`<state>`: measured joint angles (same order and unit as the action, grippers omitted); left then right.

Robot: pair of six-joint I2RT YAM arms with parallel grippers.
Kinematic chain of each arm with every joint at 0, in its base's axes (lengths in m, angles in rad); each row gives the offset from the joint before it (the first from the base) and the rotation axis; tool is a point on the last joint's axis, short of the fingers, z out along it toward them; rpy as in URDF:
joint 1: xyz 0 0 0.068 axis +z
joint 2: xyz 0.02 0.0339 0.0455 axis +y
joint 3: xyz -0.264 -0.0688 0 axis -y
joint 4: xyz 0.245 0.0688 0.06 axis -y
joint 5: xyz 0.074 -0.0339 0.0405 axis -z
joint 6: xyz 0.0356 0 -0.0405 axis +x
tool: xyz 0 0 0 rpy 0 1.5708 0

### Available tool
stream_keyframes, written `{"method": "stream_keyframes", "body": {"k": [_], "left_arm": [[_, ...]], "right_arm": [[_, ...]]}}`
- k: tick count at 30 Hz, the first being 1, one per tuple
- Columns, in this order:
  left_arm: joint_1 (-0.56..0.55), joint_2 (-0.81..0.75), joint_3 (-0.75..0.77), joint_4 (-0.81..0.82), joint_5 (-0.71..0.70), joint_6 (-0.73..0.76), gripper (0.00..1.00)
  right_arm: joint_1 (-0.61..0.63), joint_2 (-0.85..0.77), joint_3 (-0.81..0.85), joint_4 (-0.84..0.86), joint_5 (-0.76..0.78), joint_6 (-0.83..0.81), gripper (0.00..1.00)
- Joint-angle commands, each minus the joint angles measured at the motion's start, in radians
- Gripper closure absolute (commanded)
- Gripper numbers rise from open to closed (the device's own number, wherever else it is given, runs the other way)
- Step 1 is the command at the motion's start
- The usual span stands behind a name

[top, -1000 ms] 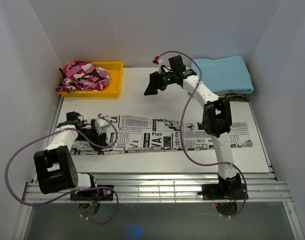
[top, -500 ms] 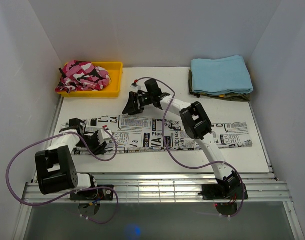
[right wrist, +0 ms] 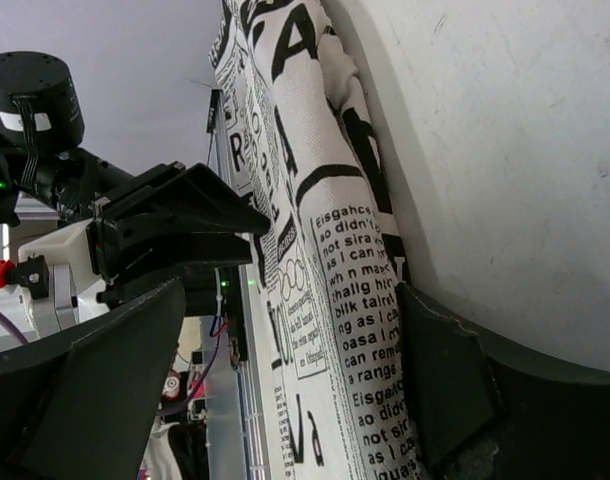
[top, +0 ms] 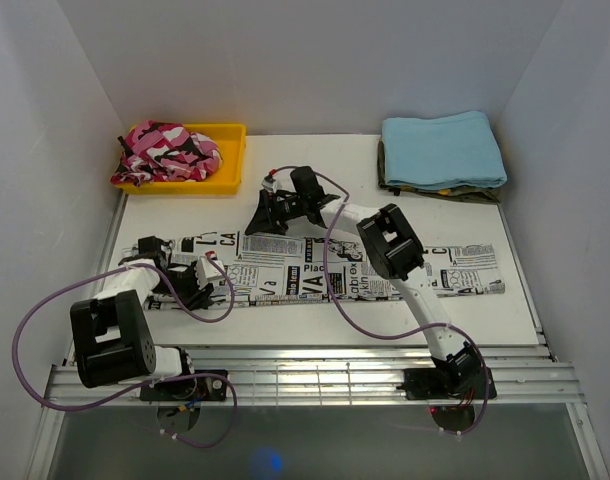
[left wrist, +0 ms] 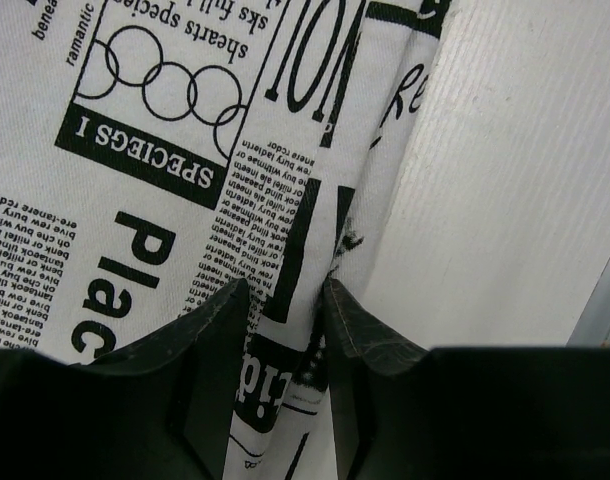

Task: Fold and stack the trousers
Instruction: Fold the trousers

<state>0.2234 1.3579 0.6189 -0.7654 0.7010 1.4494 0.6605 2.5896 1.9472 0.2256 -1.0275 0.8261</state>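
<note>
A matt white table (top: 285,325) lies under the left fingers (left wrist: 210,370), bare to their right. Plain pale walls (top: 285,60) rise beyond the right fingers (right wrist: 440,385) and on either side. In front of both pairs, a slatted metal rail (top: 315,375) edges the table. The light is soft and even.

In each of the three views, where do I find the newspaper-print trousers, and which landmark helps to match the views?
Top external: the trousers lie as a long strip across the table, left to right.
Left wrist: they fill the left and centre.
Right wrist: a band from top centre to bottom.
Shared landmark: the bare white table beside their edge, on the right in both wrist views.
</note>
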Motion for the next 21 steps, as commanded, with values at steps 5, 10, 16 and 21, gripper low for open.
{"method": "stream_keyframes", "body": {"k": [5,10,16,21], "left_arm": [[-0.004,0.060,-0.059,0.043,-0.104,0.009,0.53],[-0.004,0.063,-0.059,0.043,-0.103,0.002,0.53],[-0.002,0.070,-0.058,0.051,-0.106,-0.007,0.54],[-0.004,0.072,-0.073,0.058,-0.118,-0.012,0.55]], "right_arm": [[0.050,-0.065,-0.001,0.101,-0.017,0.095,0.07],[0.079,0.045,0.065,0.227,0.001,0.250,0.03],[0.096,0.118,0.117,0.368,0.089,0.360,0.06],[0.082,0.144,0.119,0.454,0.227,0.377,0.10]]}}
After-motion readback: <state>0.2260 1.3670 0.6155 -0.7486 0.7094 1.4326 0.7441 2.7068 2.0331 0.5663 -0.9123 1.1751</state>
